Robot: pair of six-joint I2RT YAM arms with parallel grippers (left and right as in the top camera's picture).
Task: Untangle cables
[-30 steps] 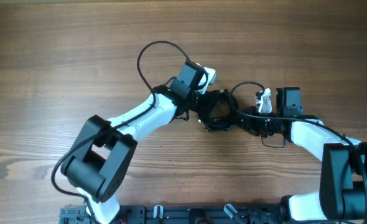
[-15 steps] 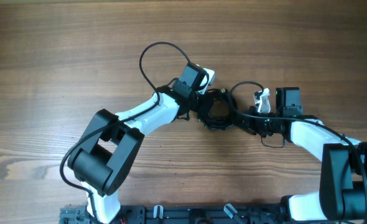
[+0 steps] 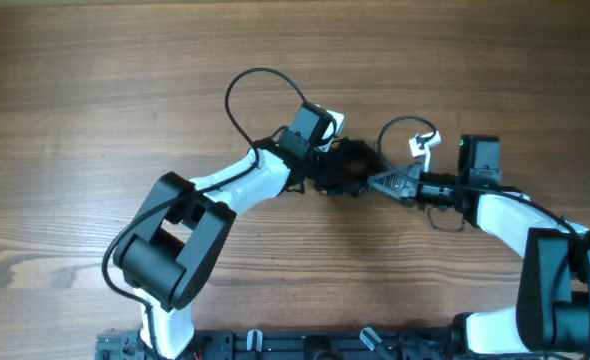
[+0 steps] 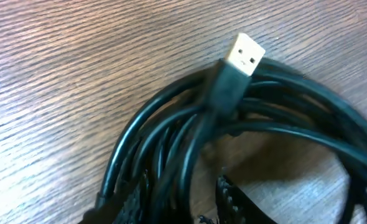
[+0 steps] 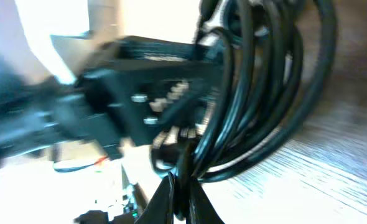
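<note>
The cables (image 3: 347, 166) are bunched in a coil on the table (image 3: 95, 100). Some strands are pinched tight by the right gripper (image 5: 181, 190). Others are flanked by the narrowly spread left gripper (image 4: 183, 202), but a grip cannot be told.

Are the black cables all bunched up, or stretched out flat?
Bunched up. The cables curl round in one coil, strands crossing over each other, with a USB plug lying on top.

Wooden table (image 3: 95, 100): brown surface, grain running left to right. Black rail (image 3: 305, 347): lies along the near table edge.
</note>
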